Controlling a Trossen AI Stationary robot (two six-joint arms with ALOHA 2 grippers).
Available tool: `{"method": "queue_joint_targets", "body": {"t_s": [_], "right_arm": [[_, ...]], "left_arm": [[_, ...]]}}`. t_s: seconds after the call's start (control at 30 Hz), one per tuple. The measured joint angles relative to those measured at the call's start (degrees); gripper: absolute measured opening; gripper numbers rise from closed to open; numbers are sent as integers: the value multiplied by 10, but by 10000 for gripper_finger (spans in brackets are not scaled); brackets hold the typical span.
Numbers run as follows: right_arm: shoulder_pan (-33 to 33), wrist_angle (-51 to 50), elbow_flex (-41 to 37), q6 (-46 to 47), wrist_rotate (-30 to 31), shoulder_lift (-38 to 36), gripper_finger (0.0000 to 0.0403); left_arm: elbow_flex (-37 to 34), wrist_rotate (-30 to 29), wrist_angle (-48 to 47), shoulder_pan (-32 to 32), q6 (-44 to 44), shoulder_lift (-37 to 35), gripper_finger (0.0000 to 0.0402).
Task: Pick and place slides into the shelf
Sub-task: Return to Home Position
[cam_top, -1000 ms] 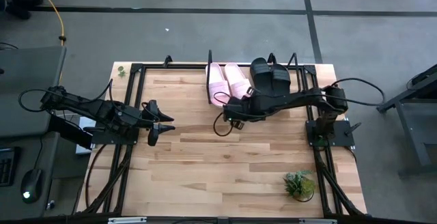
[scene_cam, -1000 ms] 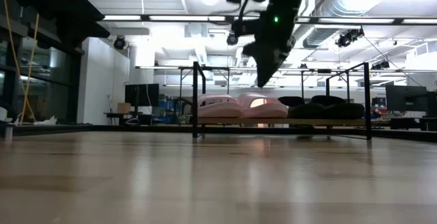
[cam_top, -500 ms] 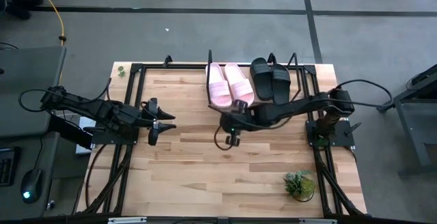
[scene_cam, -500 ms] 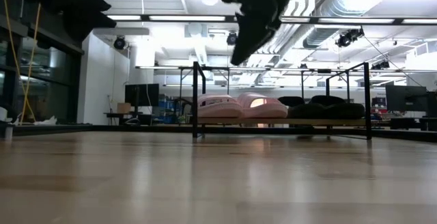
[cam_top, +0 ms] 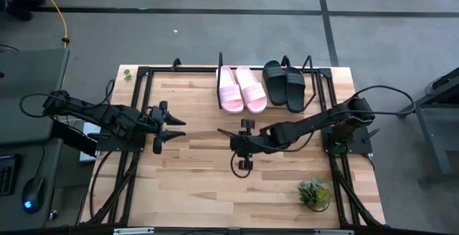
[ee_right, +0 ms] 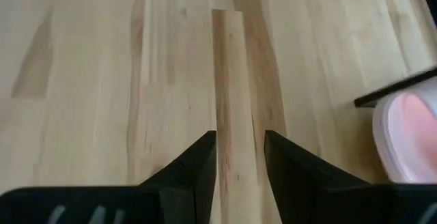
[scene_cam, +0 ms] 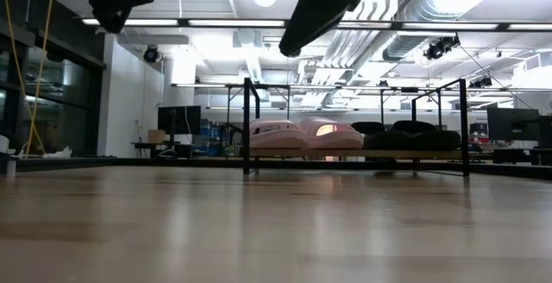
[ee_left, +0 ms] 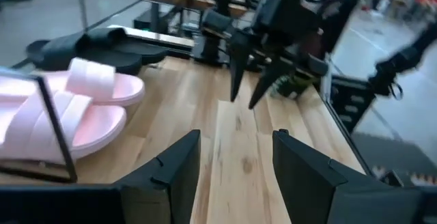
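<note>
The shelf (cam_top: 219, 77) stands at the far edge of the table (cam_top: 193, 185), right of its middle, and all four slides lie in it side by side, each running near to far. The two pink slides (cam_top: 240, 89) fill the left half, touching each other, and the two black slides (cam_top: 285, 84) fill the right half, just beside the pink pair. In the low view the four sit in one level row on the light board between the upright black end loops.

The right gripper (cam_top: 233, 143) hangs over bare wood near the table's middle, on the near side of the shelf and apart from it, tilted down at the boards. Its jaws stand parted with a narrow gap and hold nothing.

The left gripper (cam_top: 176, 127) hovers over the left part of the table, pointing right toward the other arm, jaws partly open and empty.

A small potted plant (cam_top: 314, 192) sits at the near right corner
</note>
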Motion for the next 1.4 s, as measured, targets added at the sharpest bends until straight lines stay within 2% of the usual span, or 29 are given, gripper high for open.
{"method": "queue_joint_targets", "body": {"t_s": [0.13, 0.3, 0.43, 0.5, 0.6, 0.83, 1.0, 1.13, 1.27, 1.4], "right_arm": [[9, -17, 0, -107, 34, 0, 113], [4, -43, 0, -84, 134, 0, 113], [-2, -56, 0, -72, 154, -10, 113], [-6, -45, 0, -56, 149, -15, 113], [-7, -15, 0, -61, 105, -26, 113], [0, 40, -1, -72, -59, -96, 113], [21, 50, -34, -69, -65, -161, 113], [35, 69, -92, -54, -32, -232, 113], [40, 136, -181, -54, -23, -315, 113], [39, 236, -273, -64, -42, -410, 113]], "left_arm": [[0, 31, 0, 0, 44, 0, 168], [0, 67, 47, 0, 81, 0, 168], [0, 88, 72, 0, 113, 0, 168], [0, 89, 71, 0, 128, 0, 168], [0, 80, 71, 0, 141, 0, 168], [0, 85, 64, -1, 153, -11, 168], [0, 87, 62, -6, 154, -25, 168], [0, 59, 45, -32, 156, -48, 168], [0, 9, 36, -65, 156, -78, 168], [0, -37, 24, -98, 157, -97, 168]]}}
